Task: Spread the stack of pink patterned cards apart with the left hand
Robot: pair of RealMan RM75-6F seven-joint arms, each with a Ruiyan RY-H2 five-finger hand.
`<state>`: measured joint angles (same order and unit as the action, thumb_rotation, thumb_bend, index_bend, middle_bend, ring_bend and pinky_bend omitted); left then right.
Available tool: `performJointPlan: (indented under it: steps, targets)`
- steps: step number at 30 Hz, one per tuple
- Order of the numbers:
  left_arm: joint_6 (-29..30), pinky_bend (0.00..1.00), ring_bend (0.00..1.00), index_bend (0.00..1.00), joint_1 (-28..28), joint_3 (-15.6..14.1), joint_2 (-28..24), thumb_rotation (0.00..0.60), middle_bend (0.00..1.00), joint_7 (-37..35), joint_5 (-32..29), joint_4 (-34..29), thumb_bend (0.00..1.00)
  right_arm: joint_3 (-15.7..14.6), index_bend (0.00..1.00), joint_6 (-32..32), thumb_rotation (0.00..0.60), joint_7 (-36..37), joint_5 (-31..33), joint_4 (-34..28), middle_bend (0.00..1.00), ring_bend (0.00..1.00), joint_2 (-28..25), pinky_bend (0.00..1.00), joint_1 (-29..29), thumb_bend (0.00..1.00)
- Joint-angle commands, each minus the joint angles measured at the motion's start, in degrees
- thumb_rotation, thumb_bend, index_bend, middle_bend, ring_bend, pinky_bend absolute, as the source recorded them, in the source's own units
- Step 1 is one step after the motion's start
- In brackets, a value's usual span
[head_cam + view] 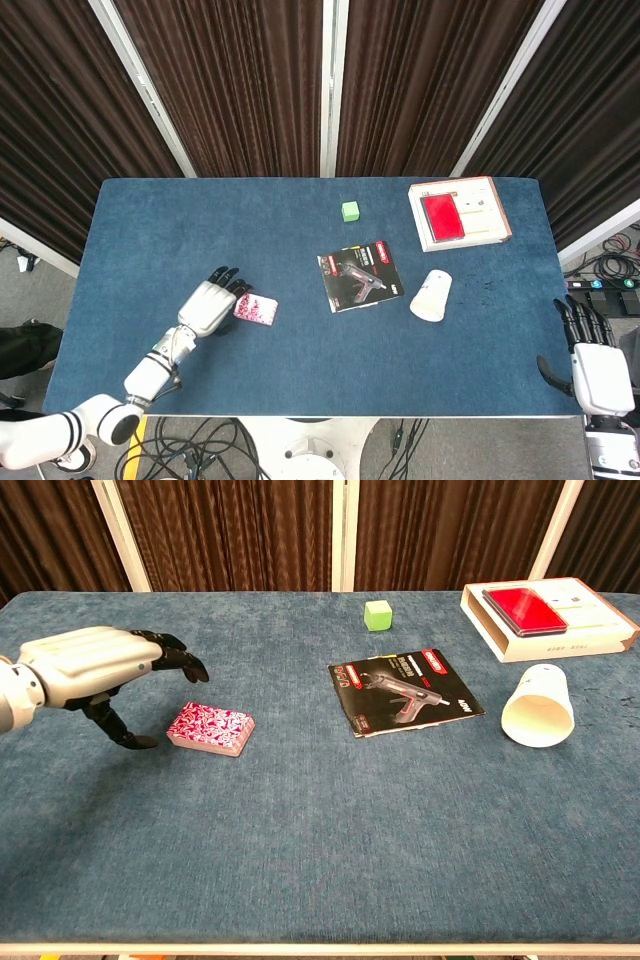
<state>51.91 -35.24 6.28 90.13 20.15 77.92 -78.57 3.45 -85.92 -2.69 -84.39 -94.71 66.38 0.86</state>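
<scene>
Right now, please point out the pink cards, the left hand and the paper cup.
pink cards [211,728], chest view, top face.
left hand [95,663], chest view, back of hand.
paper cup [432,294], head view, side wall.

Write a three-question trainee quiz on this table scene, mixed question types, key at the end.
1. True or false: the left hand already grips the pink patterned cards.
2. Which lies nearest the paper cup? A green cube B glue gun leaflet C pink patterned cards
3. Fill in: the red item sits in the ___ at the far right corner.

Key: 1 false, fingers spread beside the stack; 2 B; 3 box.
</scene>
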Motion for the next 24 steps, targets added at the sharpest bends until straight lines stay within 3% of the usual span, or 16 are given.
performJointPlan:
  steps: [1,8,24]
  targets:
    - [-1.6,0.10,0.06,0.24,-1.1,0.3,0.5,0.600,0.20,4.0,-3.4,-0.1,0.20,-0.1,0.00,0.3,0.600,0.1,0.1,0.3,0.00,0.00,0.2,0.00,0.1,0.22]
    - [-3.0,0.10,0.06,0.23,-2.9,0.9,1.7,0.600,0.20,10.2,-9.9,-1.8,0.19,0.0,0.00,0.0,0.600,0.4,-0.2,0.4,0.00,0.00,0.2,0.00,0.2,0.22]
    - [-3.0,0.10,0.06,0.23,-6.2,1.3,3.1,0.600,0.22,17.0,-21.0,-3.8,0.18,-0.2,0.00,-0.5,0.600,-0.4,-0.9,0.0,0.00,0.00,0.3,0.00,0.1,0.23]
